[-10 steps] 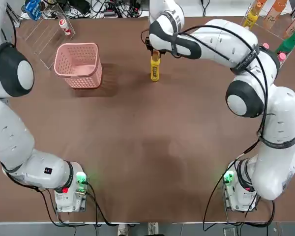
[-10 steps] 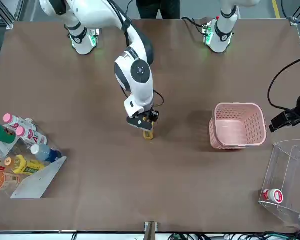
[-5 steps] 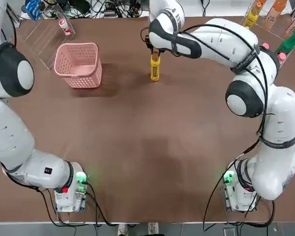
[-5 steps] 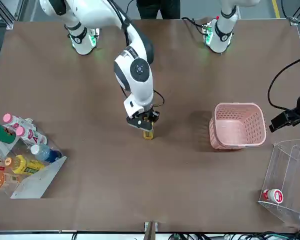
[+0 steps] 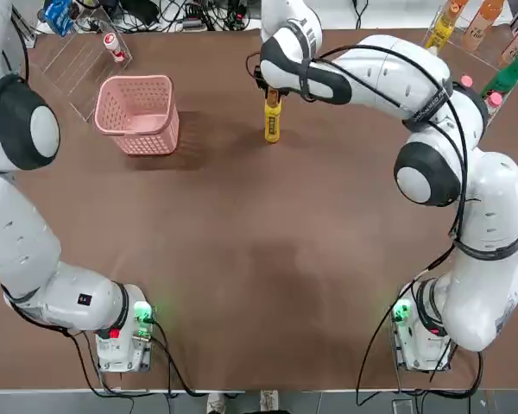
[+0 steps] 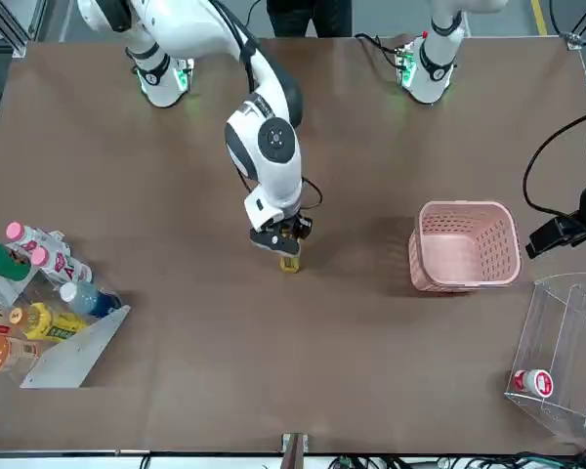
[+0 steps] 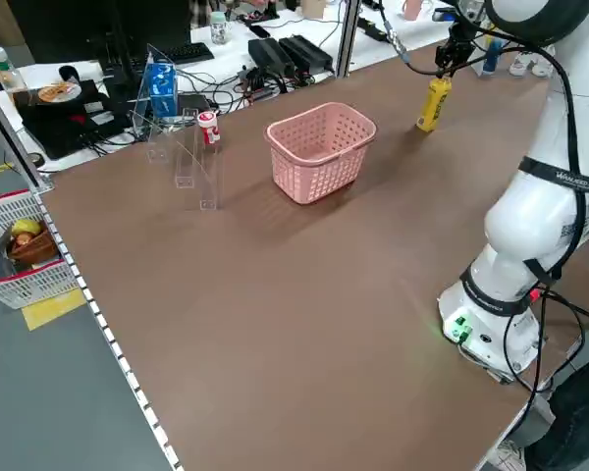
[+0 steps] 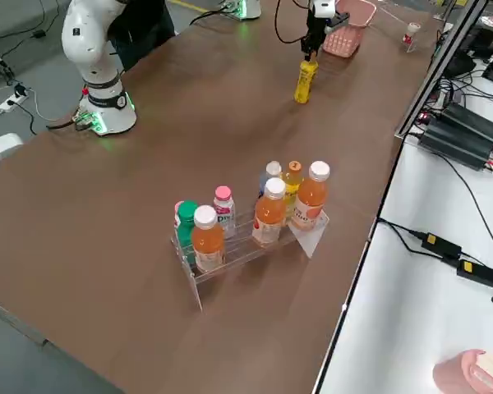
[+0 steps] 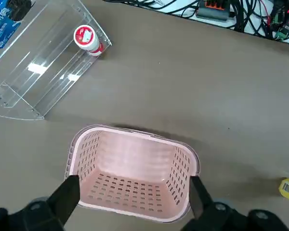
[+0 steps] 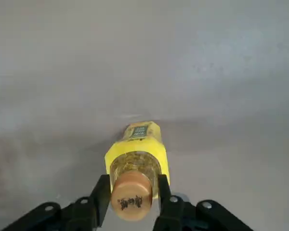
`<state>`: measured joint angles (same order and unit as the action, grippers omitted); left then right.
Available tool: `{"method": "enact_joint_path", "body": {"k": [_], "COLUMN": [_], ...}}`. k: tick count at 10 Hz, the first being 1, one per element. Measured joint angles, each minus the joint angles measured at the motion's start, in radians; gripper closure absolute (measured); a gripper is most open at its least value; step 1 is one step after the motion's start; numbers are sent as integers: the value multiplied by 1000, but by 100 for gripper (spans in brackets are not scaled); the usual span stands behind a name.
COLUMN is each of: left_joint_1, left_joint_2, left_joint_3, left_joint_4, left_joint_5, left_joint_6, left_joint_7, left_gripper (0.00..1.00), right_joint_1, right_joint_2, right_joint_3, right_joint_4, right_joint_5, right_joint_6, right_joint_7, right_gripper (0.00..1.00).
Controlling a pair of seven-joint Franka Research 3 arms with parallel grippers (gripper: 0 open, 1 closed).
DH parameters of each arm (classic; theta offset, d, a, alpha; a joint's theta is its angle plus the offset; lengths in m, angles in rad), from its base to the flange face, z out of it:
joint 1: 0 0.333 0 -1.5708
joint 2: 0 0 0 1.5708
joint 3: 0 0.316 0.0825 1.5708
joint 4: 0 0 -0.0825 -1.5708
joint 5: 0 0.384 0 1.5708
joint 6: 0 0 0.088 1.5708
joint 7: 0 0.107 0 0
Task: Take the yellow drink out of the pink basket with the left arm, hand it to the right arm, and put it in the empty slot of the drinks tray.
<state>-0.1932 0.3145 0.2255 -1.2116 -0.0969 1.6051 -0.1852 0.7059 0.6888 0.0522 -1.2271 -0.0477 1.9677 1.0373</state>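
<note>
The yellow drink [image 5: 272, 125] stands upright on the brown table, right of the pink basket [image 5: 147, 138]. My right gripper [image 10: 131, 192] reaches down from above and is shut on its orange-yellow cap, one finger on each side. In the left wrist view my left gripper [image 9: 133, 179] hovers open over the basket [image 9: 135, 132], which holds nothing. The drinks tray [image 8: 246, 242] stands at the table's far right with several bottles in it. I cannot make out its empty slot.
A plain clear acrylic box [image 5: 82, 60] with a small red-and-white bottle [image 9: 86, 39] sits behind the basket at the back left. Cables and power strips lie beyond the back edge. Bare brown tabletop separates the yellow drink from the tray.
The right gripper's fingers have drawn in a little on the bottle's cap. The bottle stays where it stood, and the left arm has not moved.
</note>
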Motion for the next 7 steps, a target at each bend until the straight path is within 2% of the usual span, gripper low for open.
{"method": "enact_joint_path", "body": {"k": [4,5,7], "left_joint_1": [3,6,26], "left_joint_2": [0,0,0], "left_joint_3": [1,1,-2], "left_joint_4": [0,0,0], "left_joint_5": [0,0,0], "left_joint_6": [0,0,0], "left_joint_7": [41,42,45], "left_gripper": [0,0,0], "right_joint_1": [-1,0,-1], "right_joint_2": [0,0,0], "right_joint_3": [-2,-2,-3], "right_joint_4": [3,3,4], "right_joint_5": [0,-1,-2], "right_joint_6": [0,-1,-2], "right_joint_7": [0,0,0], "right_gripper": [59,67,66]}}
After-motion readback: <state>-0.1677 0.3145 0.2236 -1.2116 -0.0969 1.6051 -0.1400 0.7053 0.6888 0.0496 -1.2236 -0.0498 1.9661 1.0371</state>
